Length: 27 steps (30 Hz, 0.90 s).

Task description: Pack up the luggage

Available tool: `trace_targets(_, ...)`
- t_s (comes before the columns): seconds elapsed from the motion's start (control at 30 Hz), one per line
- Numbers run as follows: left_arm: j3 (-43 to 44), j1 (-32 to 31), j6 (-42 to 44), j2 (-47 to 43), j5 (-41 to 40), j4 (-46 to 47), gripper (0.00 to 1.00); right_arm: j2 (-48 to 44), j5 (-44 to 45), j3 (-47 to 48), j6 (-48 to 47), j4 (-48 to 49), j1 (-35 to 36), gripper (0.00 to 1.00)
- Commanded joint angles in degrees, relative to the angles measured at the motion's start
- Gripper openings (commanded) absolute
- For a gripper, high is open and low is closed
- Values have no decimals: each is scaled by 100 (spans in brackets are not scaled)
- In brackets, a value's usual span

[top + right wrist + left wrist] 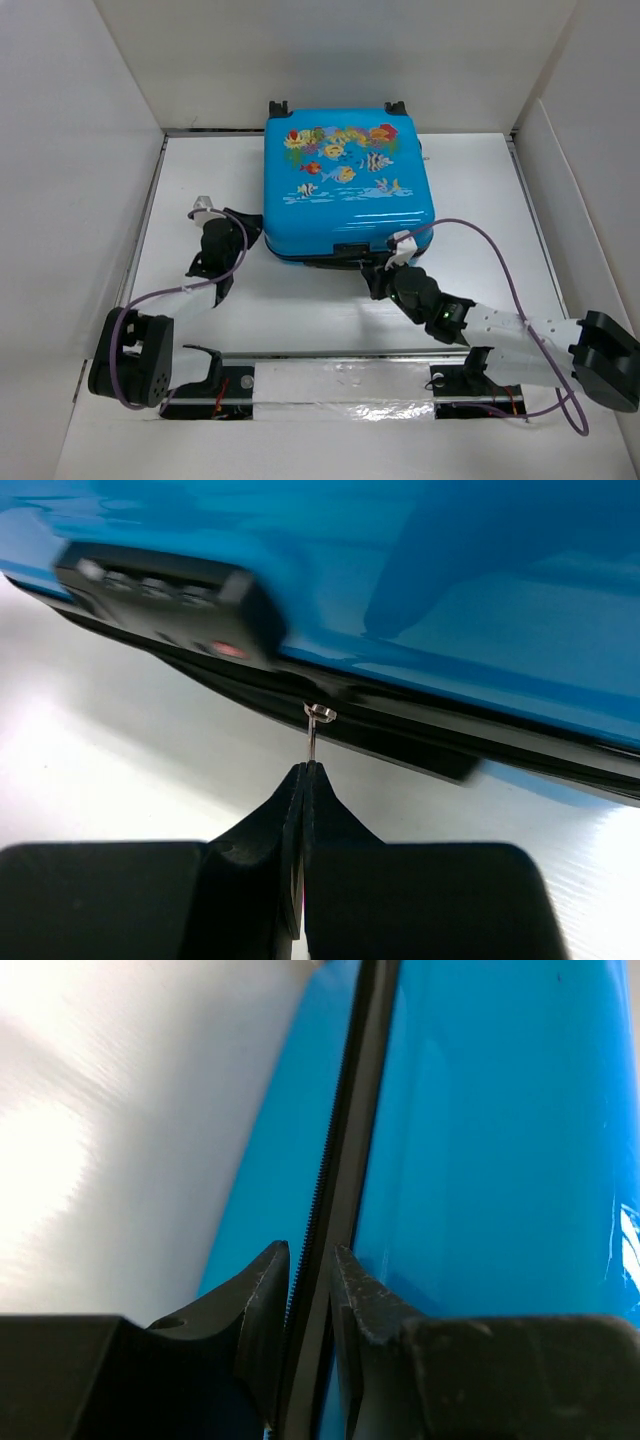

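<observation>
The luggage (345, 185) lies flat and zipped on the white table (300, 310), fish-and-coral print facing up, wheels at the far end. The left gripper (312, 1260) is at its near-left corner, with its two fingers set tight against either side of the black zip seam (335, 1160). The right gripper (303, 775) is at the near edge, jaws fully together, pinching the thin metal zip pull (318, 730) just beside the combination lock (160, 590) – its dials are too blurred to read
</observation>
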Motion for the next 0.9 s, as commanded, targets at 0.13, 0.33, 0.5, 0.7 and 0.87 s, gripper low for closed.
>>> trace_targets(0.13, -530, -1749, -171, -534, 219, 616, 20, 1115, -1062, 880, -178, 1175, 911, 0)
trace_targets(0.33, -460, -2568, -58, -842, -343, 405, 20, 2172, -1492, 2127, -398, 1131, 1907, 0)
trace_targets(0.5, -276, -2974, 354, -939, -547, 18, 20, 2210, -1512, 2262, -443, 1008, 2022, 0)
trace_targets(0.7, -3, -2904, 689, -1228, -853, -579, 22, 1103, -311, 1191, 57, 351, 2022, 0)
trace_targets(0.87, -47, -2605, 742, -1422, -608, -597, 23, -444, 677, 250, 646, -930, 1724, 0)
